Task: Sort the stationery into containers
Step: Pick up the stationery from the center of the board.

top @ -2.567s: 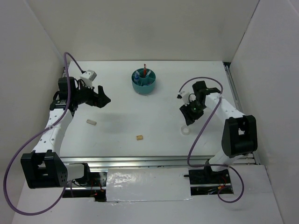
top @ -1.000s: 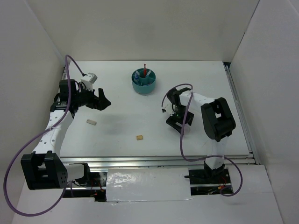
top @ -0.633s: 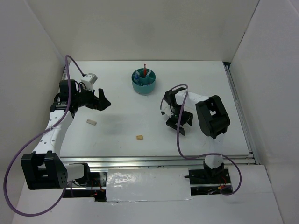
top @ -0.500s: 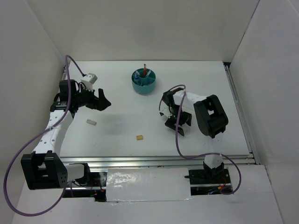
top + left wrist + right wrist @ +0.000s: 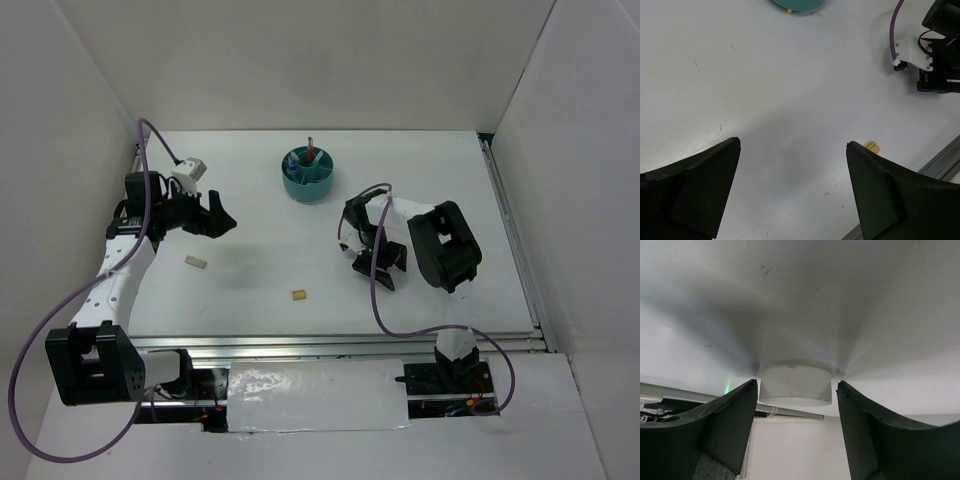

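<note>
The teal organiser (image 5: 308, 175) stands at the back centre with a pen upright in it; its edge shows in the left wrist view (image 5: 799, 4). My right gripper (image 5: 382, 264) is low on the table, open, its jaws on either side of the clear tape ring (image 5: 795, 386) with small gaps; the gripper (image 5: 797, 385) hides the ring in the top view. My left gripper (image 5: 222, 218) is open and empty above the left table (image 5: 793, 145). Two tiny tan blocks lie loose, one (image 5: 195, 262) on the left and one (image 5: 299, 295) nearer the middle, the latter seen by the left wrist (image 5: 872, 146).
White walls enclose the table on the left, back and right. A metal rail (image 5: 340, 342) runs along the near edge. My right arm's wrist and purple cable (image 5: 935, 65) show in the left wrist view.
My right arm has folded inward and its gripper has shifted left and down around the tape ring. My left arm has barely moved.
</note>
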